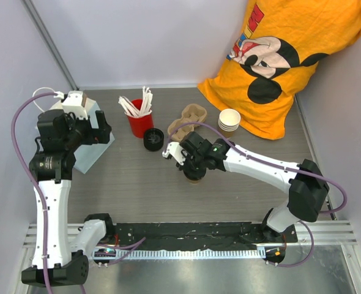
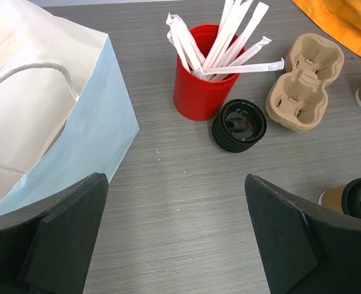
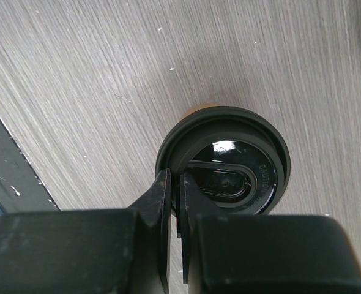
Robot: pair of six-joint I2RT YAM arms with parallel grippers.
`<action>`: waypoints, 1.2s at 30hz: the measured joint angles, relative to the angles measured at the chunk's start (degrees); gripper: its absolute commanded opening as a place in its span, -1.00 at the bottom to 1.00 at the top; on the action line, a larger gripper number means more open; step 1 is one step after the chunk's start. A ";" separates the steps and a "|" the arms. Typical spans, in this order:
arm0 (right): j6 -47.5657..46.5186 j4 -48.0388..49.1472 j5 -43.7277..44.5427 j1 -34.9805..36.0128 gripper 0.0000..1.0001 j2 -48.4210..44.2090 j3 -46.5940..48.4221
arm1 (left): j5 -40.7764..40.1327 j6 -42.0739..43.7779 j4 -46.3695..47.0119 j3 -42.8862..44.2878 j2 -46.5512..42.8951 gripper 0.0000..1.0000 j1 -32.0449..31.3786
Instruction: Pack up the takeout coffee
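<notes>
- My right hand [image 3: 175,180] is clenching shut over the lidded coffee cup [image 3: 235,141].
- My left hand [image 2: 174,184] is hanging open.
- The bag [image 2: 76,122] is waiting left of that coffee cup.

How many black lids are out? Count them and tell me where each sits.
2 lids show: one on the cup under the right gripper, one topping the black stack beside the red cup. That stack may hide more.
</notes>
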 measured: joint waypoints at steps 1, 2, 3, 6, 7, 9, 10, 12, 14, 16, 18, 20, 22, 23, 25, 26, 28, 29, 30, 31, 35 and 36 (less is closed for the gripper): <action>-0.15 -0.28 0.07 0.02 -0.98 0.22 0.28 | 0.00 0.02 -0.07 0.11 0.02 0.99 0.00; -0.48 -0.81 0.35 0.02 -0.98 0.33 0.57 | 0.00 0.20 -0.24 0.48 0.11 0.99 0.00; -0.68 -1.25 0.63 0.02 -0.98 0.33 0.70 | 0.00 0.37 -0.35 0.92 0.20 0.99 0.00; -1.40 -3.23 1.42 -0.20 -0.99 0.31 2.01 | 0.50 2.03 -0.96 4.02 0.68 0.99 0.00; -1.62 -3.72 1.46 -0.37 -0.98 0.31 2.62 | 1.11 2.86 -1.11 5.38 0.81 0.99 0.00; -2.05 -4.74 1.33 -1.27 -0.98 0.26 4.50 | 2.38 5.49 -1.29 8.37 1.11 0.99 0.00; -2.21 -5.18 1.14 -1.79 -0.98 0.13 5.57 | 2.82 6.60 -1.38 9.51 1.20 0.99 0.00; -2.40 -5.70 0.37 -3.61 -0.98 -0.52 7.56 | 3.39 9.60 -1.77 12.15 1.86 1.00 0.00; -2.47 -6.01 -0.76 -6.08 -0.98 -1.73 9.38 | 3.02 12.63 -2.01 13.94 2.51 0.99 0.00; -2.62 -6.16 -2.03 -8.83 -0.98 -3.10 10.86 | 2.01 15.04 -2.08 14.29 2.82 0.99 0.00; -2.89 -6.21 -3.26 -11.98 -0.98 -4.83 12.35 | 0.74 17.51 -2.54 14.14 2.78 0.99 0.00; -3.17 -6.34 -4.13 -14.67 -0.98 -6.49 13.88 | -0.61 19.82 -2.62 13.70 2.84 0.99 0.00; -3.45 -6.36 -4.70 -17.00 -0.98 -8.15 15.34 | -2.16 21.75 -2.64 13.35 3.50 0.99 0.17; -3.50 -6.32 -4.94 -17.64 -0.98 -9.01 15.85 | -2.67 22.32 -2.64 13.33 3.82 1.00 0.37; -3.67 -6.34 -5.55 -18.03 -0.98 -10.58 16.37 | -3.67 23.89 -2.51 13.33 4.70 0.98 1.18; -3.72 -6.34 -5.95 -18.03 -0.98 -11.21 16.44 | -3.87 24.68 -2.36 13.33 5.14 0.94 1.88; -3.74 -6.49 -6.58 -18.05 -0.98 -12.09 16.44 | -4.00 25.94 -2.14 13.40 6.23 0.83 3.48; -3.74 -6.51 -6.88 -18.10 -0.98 -12.37 16.44 | -4.11 26.43 -2.12 13.51 6.86 0.71 4.37; -3.74 -6.54 -7.13 -18.10 -0.98 -12.52 16.41 | -4.11 26.75 -2.08 13.57 7.45 0.66 5.05; -3.76 -6.54 -7.37 -18.16 -0.98 -12.63 16.41 | -3.87 27.39 -2.21 13.84 8.35 0.65 6.10; -3.74 -6.54 -7.98 -18.62 -0.98 -12.68 16.24 | -2.05 29.29 -2.19 14.67 11.93 0.54 10.64; -3.74 -6.54 -8.11 -18.82 -0.98 -12.70 16.17 | -1.49 29.68 -2.21 14.67 12.48 0.52 11.43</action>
